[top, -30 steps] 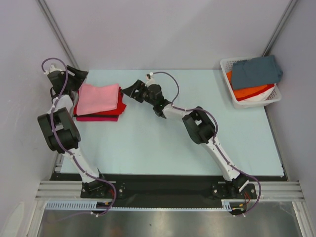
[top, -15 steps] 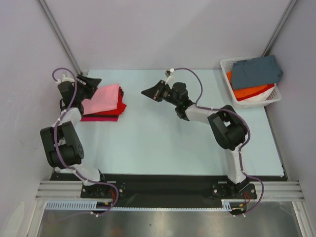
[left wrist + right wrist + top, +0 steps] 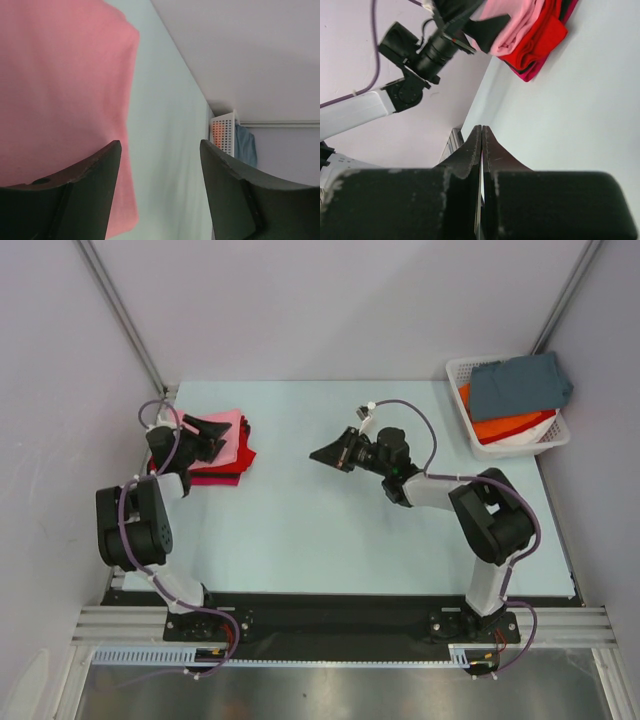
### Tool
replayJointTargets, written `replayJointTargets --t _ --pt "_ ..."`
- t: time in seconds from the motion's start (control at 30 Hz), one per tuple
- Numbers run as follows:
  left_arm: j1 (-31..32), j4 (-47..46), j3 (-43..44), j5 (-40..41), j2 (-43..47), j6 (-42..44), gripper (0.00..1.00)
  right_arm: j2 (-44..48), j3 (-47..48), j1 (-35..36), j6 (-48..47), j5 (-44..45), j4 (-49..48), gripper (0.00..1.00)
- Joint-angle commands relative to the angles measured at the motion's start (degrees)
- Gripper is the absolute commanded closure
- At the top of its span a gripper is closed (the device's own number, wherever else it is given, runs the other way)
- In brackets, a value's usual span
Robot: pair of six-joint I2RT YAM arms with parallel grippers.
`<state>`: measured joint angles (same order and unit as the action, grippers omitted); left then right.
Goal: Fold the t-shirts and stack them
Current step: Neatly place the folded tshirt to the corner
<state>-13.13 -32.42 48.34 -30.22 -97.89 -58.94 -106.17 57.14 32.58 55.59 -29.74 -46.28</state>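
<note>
T-shirts of soft cloth sit folded and stacked at the pale table's [image 3: 300, 530] far-left corner: light pink t-shirt [image 3: 60, 75] atop red t-shirt [image 3: 542, 42] and magenta t-shirt [image 3: 212, 480]. Left gripper [image 3: 160, 145] hovers above them with fingers apart. Right gripper [image 3: 482, 131], mid-table, is pressed together and empty.

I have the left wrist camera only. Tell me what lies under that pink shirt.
Observer: Under the pink shirt lies a red shirt, and a magenta one is at the bottom.
Operator: Report the right gripper.
Observer: The right gripper is shut and empty. It is over the table to the right of those shirts, with its tip pointing toward them.
Operator: Give me the order of the basket's contents.
Observer: In the white basket, a grey-blue shirt lies on top of an orange one.
</note>
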Motion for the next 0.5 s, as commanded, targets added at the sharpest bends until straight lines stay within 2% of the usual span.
replayJointTargets --t 0.0,0.13,0.2,0.3,0.33,0.47 --pt "0.0 -2.2 -2.9 0.6 -1.8 1.5 0.31 4.7 -2.9 -1.3 -1.4 -1.6 -3.3 1.0" --pt "0.1 -3.7 -4.9 1.8 -2.5 3.0 0.3 6.8 -5.9 -2.8 -1.9 -2.5 -3.1 1.0" --pt "0.1 -5.2 -4.1 -0.6 -2.5 2.7 0.31 7.9 -6.7 -3.5 -2.6 -4.0 -3.1 1.0" --pt "0.3 -4.8 -2.6 -1.8 1.5 2.2 0.32 9.5 -8.2 -5.3 -3.6 -7.6 -3.5 1.0" --pt "0.9 -3.6 -2.4 -1.3 3.1 3.6 0.32 10.0 -8.7 -6.0 -3.5 -8.4 -3.3 1.0" --pt "4.3 10.5 0.1 3.9 13.0 10.9 0.29 14.2 -13.2 -11.3 -3.9 -12.0 -2.2 0.98"
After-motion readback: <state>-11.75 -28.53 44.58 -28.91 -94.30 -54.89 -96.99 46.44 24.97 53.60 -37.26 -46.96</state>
